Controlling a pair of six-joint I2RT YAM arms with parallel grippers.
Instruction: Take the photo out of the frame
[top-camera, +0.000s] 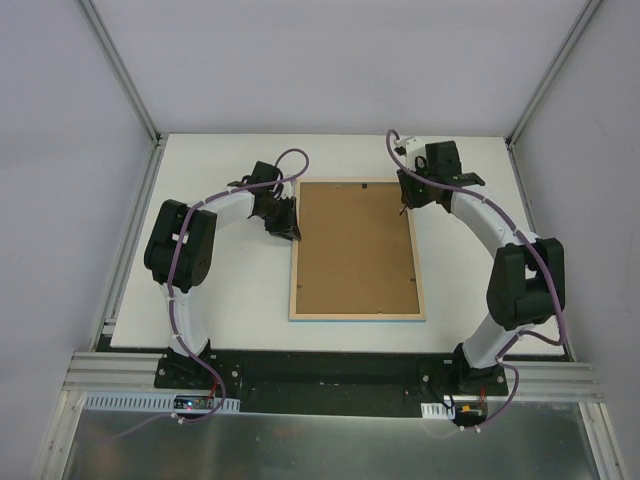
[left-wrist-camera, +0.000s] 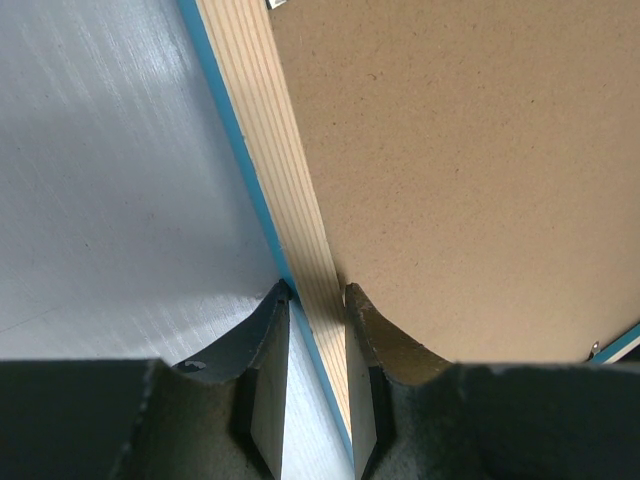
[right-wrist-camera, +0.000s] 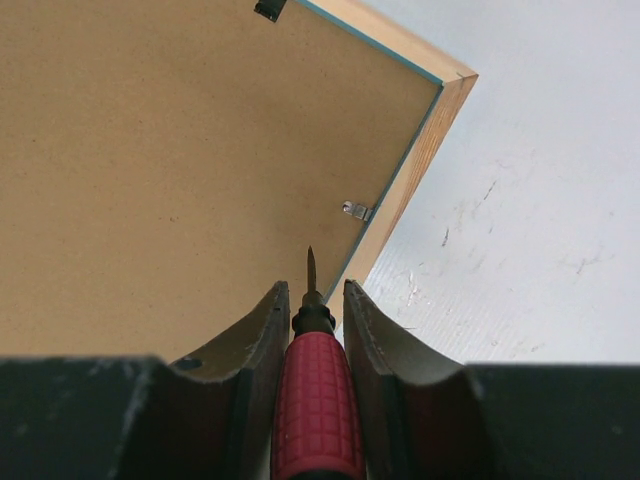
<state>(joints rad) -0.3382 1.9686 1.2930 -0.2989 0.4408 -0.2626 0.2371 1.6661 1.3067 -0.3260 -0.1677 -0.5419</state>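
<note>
One frame (top-camera: 356, 313), with flat pale-wood rails edged in turquoise, is laid face down at picture centre and filled by one matte brown backing board (top-camera: 355, 245). Its left rail is pinched by the narrowed left gripper (left-wrist-camera: 317, 295). One pointed tool (right-wrist-camera: 318, 400) with a red ribbed handle is clamped in the right gripper (right-wrist-camera: 310, 295).

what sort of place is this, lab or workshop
Probably a robot lab test cell: a white table boxed in by plain grey panels on aluminium posts, two arms bolted at its near edge, one holding a red-handled tool over a frame.
</note>
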